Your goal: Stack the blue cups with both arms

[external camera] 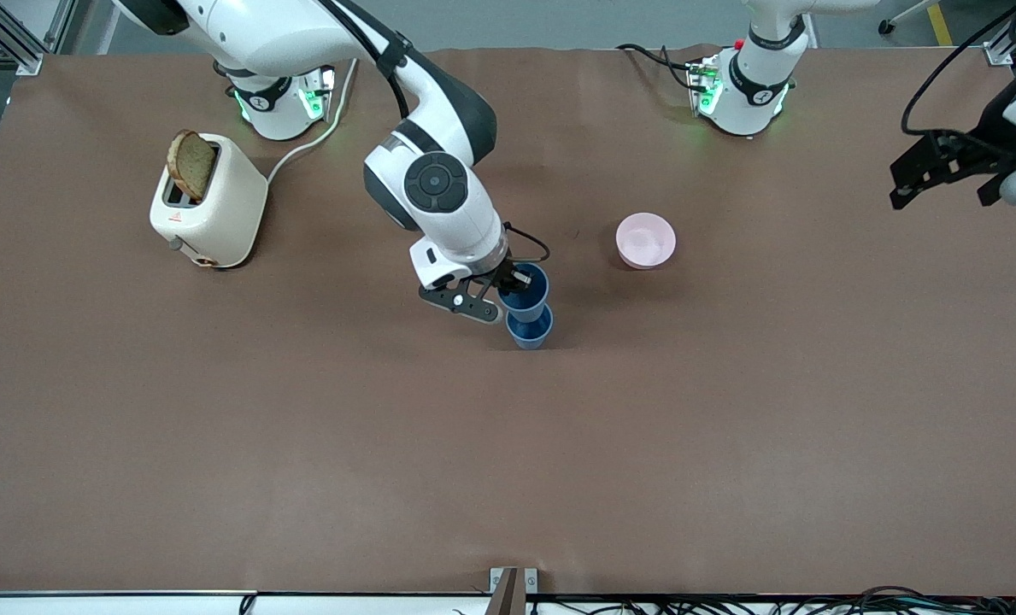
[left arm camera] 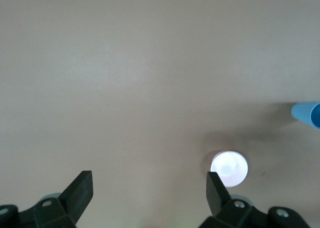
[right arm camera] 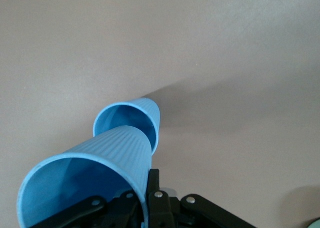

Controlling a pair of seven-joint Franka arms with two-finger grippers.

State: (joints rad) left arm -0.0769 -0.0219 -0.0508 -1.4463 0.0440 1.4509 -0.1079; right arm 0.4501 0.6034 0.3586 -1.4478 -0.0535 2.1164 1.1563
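My right gripper (external camera: pixel 510 286) is shut on the rim of a blue cup (external camera: pixel 528 293) and holds it right over the second blue cup (external camera: pixel 531 329), which stands upright on the brown table near the middle. In the right wrist view the held cup (right arm camera: pixel 90 180) fills the foreground, its rim pinched between my fingers (right arm camera: pixel 153 193), and the standing cup (right arm camera: pixel 131 120) opens just past its base. My left gripper (external camera: pixel 943 171) is open and empty, up in the air over the left arm's end of the table. In the left wrist view a cup edge (left arm camera: pixel 307 114) shows at the frame border.
A pink bowl (external camera: pixel 645 240) stands on the table toward the left arm's end from the cups; it also shows in the left wrist view (left arm camera: pixel 229 169). A cream toaster (external camera: pixel 208 202) with a bread slice (external camera: pixel 191 164) stands toward the right arm's end, its cord running to the right arm's base.
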